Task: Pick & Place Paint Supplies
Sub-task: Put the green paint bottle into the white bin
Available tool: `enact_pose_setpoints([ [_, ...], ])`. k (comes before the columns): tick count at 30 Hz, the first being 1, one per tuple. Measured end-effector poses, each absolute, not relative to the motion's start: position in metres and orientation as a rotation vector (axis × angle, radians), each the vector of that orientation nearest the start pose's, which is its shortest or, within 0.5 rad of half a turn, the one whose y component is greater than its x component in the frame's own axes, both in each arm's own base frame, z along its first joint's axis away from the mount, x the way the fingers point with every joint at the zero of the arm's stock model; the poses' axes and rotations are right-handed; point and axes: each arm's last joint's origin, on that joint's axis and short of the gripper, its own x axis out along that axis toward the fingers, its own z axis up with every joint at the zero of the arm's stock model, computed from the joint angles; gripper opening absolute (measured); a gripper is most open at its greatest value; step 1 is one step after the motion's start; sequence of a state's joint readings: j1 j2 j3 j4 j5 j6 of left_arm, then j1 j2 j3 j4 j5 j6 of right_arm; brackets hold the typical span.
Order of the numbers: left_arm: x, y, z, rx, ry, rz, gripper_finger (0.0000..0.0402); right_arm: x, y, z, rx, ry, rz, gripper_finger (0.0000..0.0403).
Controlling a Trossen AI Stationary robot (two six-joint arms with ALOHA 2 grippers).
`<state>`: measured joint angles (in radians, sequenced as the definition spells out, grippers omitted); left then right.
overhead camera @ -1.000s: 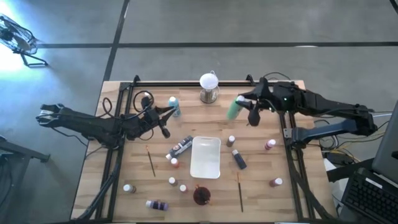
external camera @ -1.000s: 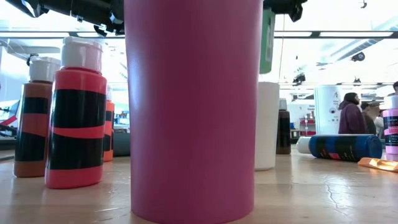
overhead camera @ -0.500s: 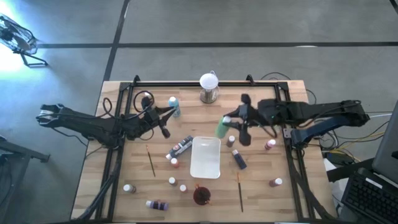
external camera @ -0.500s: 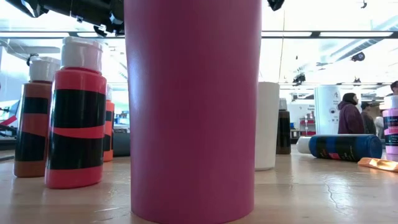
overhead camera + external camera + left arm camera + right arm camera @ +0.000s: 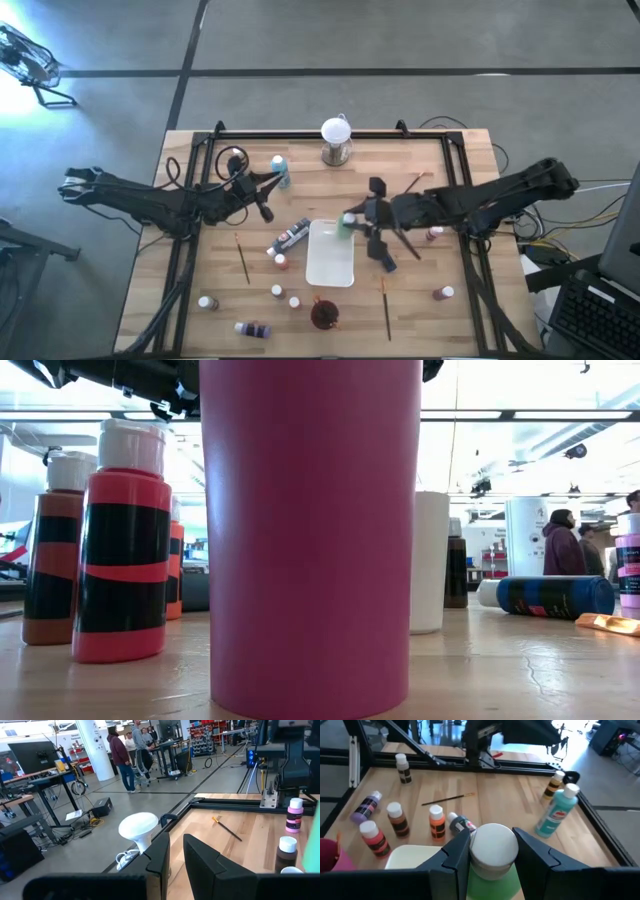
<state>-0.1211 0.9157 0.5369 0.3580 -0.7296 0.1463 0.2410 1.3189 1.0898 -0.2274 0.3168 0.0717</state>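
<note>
A: Since the earlier frames the right arm has swung inward from the far side of the worktop [image 5: 200, 150]; its green bottle [image 5: 347, 222] has come from beside the white globe [image 5: 337, 133] to the far right corner of the white tray [image 5: 331, 262]. Left arm unchanged.

B: Left side first?

A: Left hand [image 5: 268, 181] well above the worktop, just beside the upright teal bottle [image 5: 278, 164]. Fingers [image 5: 202, 862] close together with a narrow gap, nothing between them in the left wrist view; cannot tell whether they are fully closed.

B: Loose items nearby?

A: One brush [image 5: 241, 257] flat left of the tray. A dark blue bottle [image 5: 289, 238] lying on its side against the tray's left edge. Several white-capped bottles stand near the front edge; a purple bottle [image 5: 253, 328] lies flat there.

B: Centre?

A: Dark red cup [image 5: 324, 314] just in front of the tray.

B: Right?

A: Right hand [image 5: 492, 851] grips the green bottle by its white cap [image 5: 492, 843], fingers on both sides. A second brush [image 5: 387, 309] lies right of the cup.
</note>
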Motion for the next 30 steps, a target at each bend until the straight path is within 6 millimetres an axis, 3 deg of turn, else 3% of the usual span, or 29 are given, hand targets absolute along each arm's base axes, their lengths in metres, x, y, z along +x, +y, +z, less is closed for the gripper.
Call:
enact_pose_setpoints([
  [7,0.199,-0.005,0.276,0.150,0.064,0.606,0.0061,0.304,0.067,0.295,-0.055,0.494,-0.094,0.0115],
  [11,0.199,-0.005,0.276,0.150,0.064,0.606,0.0061,0.308,0.068,0.291,-0.053,0.492,-0.093,0.0115],
  [30,0.199,-0.005,0.276,0.138,0.060,0.606,0.0060,0.298,0.057,0.246,-0.016,0.447,-0.112,0.0115],
])
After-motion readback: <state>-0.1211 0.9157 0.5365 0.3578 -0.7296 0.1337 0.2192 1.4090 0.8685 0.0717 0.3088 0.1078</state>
